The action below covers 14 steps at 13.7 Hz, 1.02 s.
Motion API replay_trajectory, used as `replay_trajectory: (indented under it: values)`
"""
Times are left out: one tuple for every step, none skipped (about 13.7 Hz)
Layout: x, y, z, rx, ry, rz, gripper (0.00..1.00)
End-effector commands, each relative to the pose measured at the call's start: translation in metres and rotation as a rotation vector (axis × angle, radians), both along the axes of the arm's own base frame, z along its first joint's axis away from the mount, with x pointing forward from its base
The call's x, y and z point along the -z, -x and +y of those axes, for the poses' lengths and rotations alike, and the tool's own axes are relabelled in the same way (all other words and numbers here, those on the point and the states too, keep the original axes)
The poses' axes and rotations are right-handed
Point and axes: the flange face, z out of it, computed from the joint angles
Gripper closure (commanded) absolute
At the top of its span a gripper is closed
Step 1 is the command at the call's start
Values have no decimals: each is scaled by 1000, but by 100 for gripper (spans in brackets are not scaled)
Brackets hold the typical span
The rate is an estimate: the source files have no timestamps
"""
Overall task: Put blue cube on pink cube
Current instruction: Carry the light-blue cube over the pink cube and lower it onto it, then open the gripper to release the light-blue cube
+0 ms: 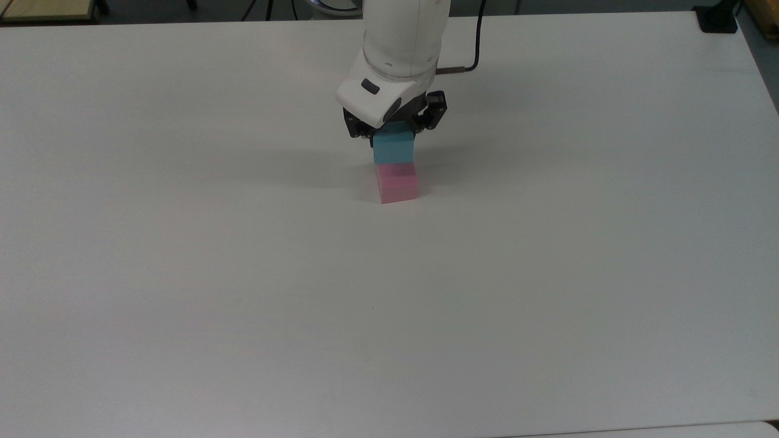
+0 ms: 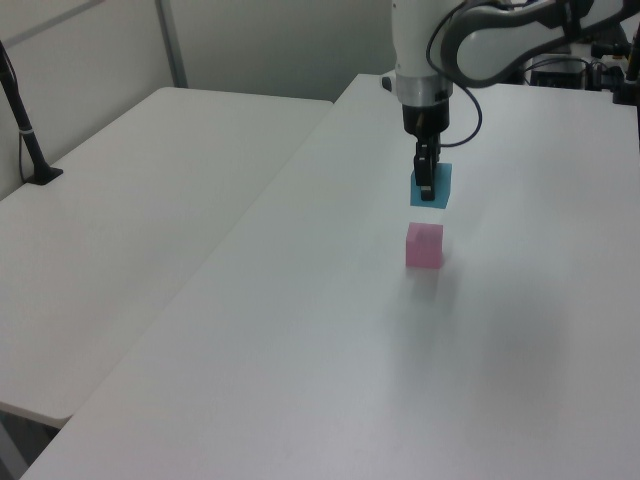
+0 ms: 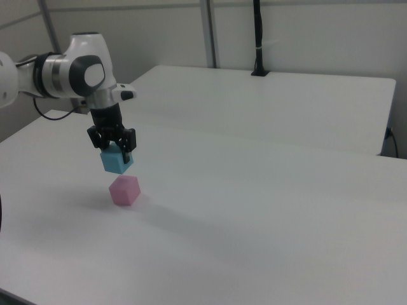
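Observation:
My gripper (image 1: 394,135) (image 2: 429,187) (image 3: 116,152) is shut on the blue cube (image 1: 392,149) (image 2: 432,186) (image 3: 116,161) and holds it in the air. The pink cube (image 1: 398,183) (image 2: 424,245) (image 3: 124,190) rests on the white table (image 1: 243,274). In the left and right views the blue cube hangs just above the pink cube with a small gap between them. In the top view its lower edge overlaps the pink cube's far top edge.
A black post (image 2: 25,125) (image 3: 257,38) stands on a second white table (image 2: 130,200) (image 3: 267,108) beside this one. A black object (image 1: 718,18) sits at the top view's far right corner. Equipment and cables (image 2: 560,50) crowd the far end in the left view.

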Motion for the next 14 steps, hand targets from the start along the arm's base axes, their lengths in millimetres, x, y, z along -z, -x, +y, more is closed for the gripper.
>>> replay_trajectory:
  values:
    - [28,5,12,24,54,-27,88]
    - [35,6,12,22,65,-27,87]
    - [47,6,13,19,66,-25,87]
    - [55,6,15,13,67,-32,87]
    - [65,8,20,4,74,-31,86]
    - [75,8,24,3,85,-25,86]
    - [80,7,25,12,94,-24,86]
    - [89,6,24,18,109,-17,78]
    - [91,5,24,21,108,-20,45]
    - [92,4,25,54,107,-33,0]
    - [90,3,25,56,106,-36,0]
    - [88,3,25,57,106,-39,0]
    - [86,3,25,58,105,-42,0]
    - [83,2,24,62,104,-45,0]
